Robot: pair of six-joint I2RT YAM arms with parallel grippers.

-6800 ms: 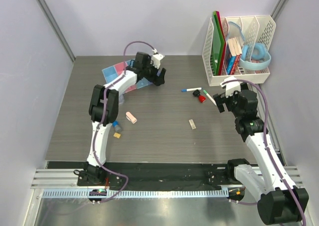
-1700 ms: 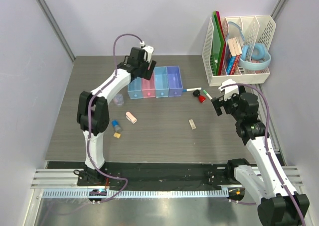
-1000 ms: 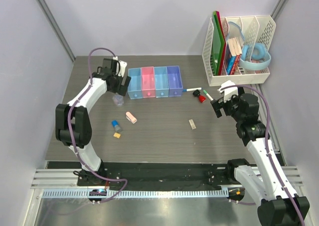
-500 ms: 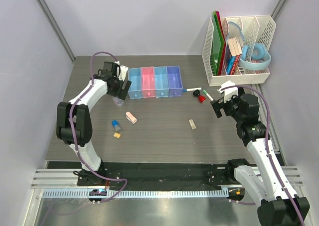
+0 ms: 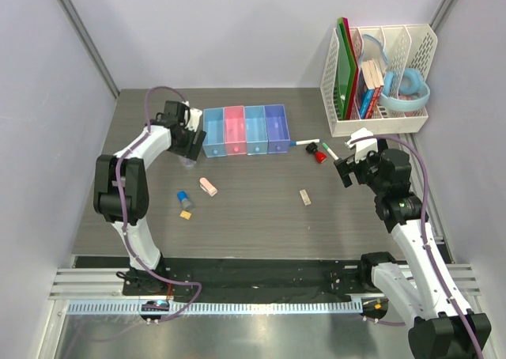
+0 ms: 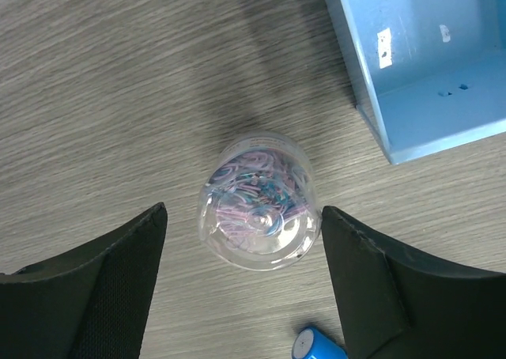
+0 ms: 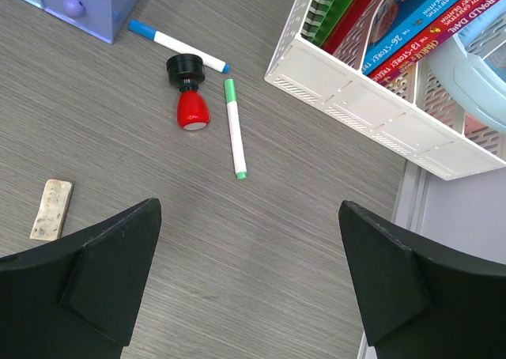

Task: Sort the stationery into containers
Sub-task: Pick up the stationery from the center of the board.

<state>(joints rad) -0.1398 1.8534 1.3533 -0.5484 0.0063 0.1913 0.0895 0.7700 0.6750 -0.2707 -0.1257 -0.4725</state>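
A clear round tub [image 6: 259, 201] of coloured clips stands on the table just left of the containers [image 5: 245, 130], a row of four joined bins. My left gripper [image 6: 243, 210] is open and straddles the tub, with a gap on the left side only. It hangs over the tub [image 5: 188, 161] in the top view. Below lie a blue-capped cylinder [image 5: 184, 199], a tiny yellow piece [image 5: 186, 214] and a pink eraser [image 5: 208, 187]. My right gripper [image 7: 250, 205] is open and empty above bare table. Ahead of it are a red-black piece [image 7: 188, 98], a green-capped pen [image 7: 234, 130], a blue-capped pen [image 7: 178, 44] and a beige eraser [image 7: 50, 209].
A tall white perforated rack [image 5: 379, 66] with books, green boards and a light-blue ring stands at the back right, close to the right arm. The light-blue end bin [image 6: 427, 58] is just right of the tub. Grey walls close in the table on both sides.
The left gripper has shifted from the containers to over the clear tub, and its jaws have narrowed a little. The right arm has not moved.
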